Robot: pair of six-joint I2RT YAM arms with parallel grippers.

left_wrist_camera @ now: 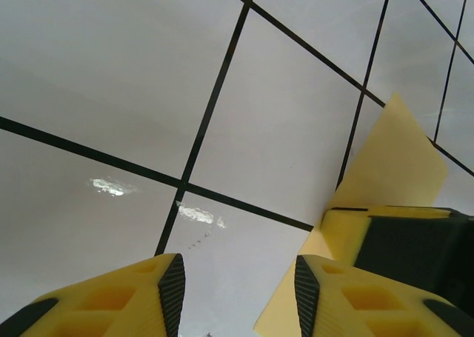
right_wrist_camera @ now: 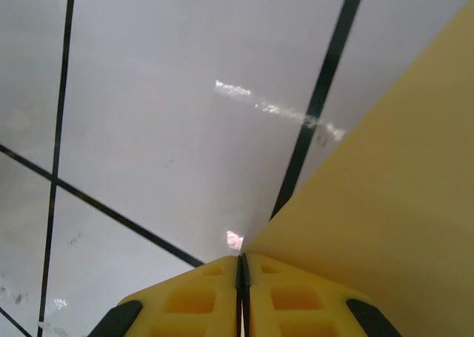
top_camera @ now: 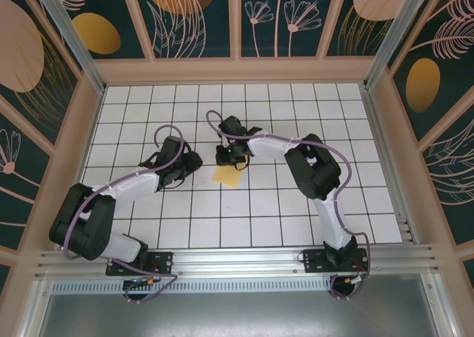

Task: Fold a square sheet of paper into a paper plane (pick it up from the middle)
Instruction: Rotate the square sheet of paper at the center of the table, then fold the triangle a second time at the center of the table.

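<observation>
Yellow paper [top_camera: 231, 177] sits near the middle of the white table [top_camera: 296, 204] with black lines, between the two arms. From above it looks about as big as one square of the table.

The right gripper [top_camera: 227, 158] is at the far edge of the paper. In its own camera, its two yellow fingers [right_wrist_camera: 289, 300] are pressed tight together. The paper [right_wrist_camera: 385, 189] starts right at their tips and spreads out to the right. It seems to be pinched between them, but the spot is too close up to be sure.

The left gripper [top_camera: 190, 162] is just beside the paper, on its left. In its own camera, its fingers [left_wrist_camera: 172, 281] are apart, with bare table between them. The paper [left_wrist_camera: 396, 159] is off to their right, with the right gripper [left_wrist_camera: 404, 241] in front of it.
</observation>
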